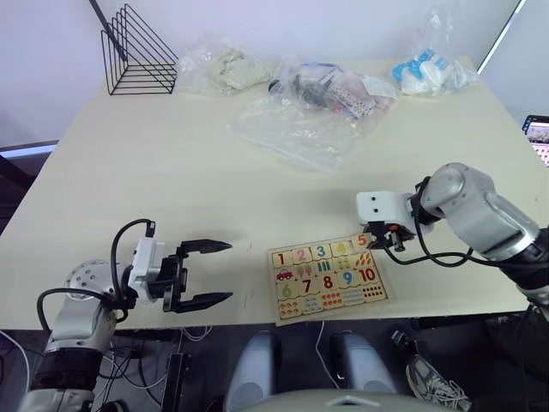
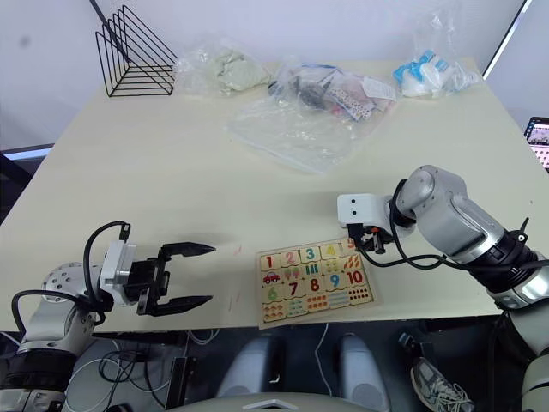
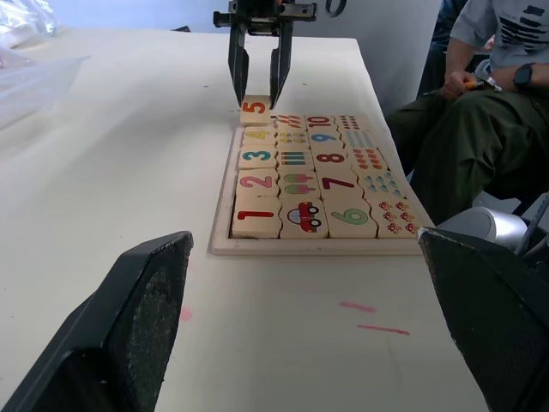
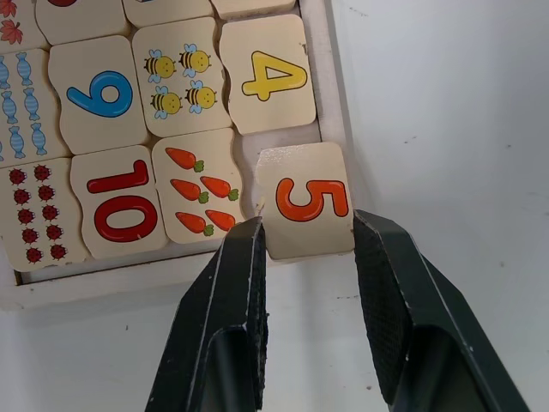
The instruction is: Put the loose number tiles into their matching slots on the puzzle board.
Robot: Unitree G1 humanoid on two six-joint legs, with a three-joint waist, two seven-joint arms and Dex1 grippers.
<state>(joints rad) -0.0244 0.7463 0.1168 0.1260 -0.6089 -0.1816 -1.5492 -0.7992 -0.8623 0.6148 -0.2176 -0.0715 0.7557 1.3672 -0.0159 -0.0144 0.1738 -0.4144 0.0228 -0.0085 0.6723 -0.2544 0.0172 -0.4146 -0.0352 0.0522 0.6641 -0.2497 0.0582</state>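
The puzzle board (image 1: 378, 298) lies near the table's front edge. Number tiles 1 to 4 (image 3: 257, 182) sit in its row of slots. The orange 5 tile (image 4: 304, 197) rests askew at the board's end, partly over its slot (image 4: 249, 163) and overlapping the rim. My right gripper (image 4: 309, 225) is shut on it, one finger against each side. My left gripper (image 1: 230, 272) hovers open above the table, left of the board, holding nothing.
Clear plastic bags (image 1: 317, 103) and a black wire rack (image 1: 137, 51) lie along the table's far side. A seated person (image 3: 480, 103) is beyond the table's front edge. Small pink marks (image 3: 369, 316) dot the table between my left gripper and the board.
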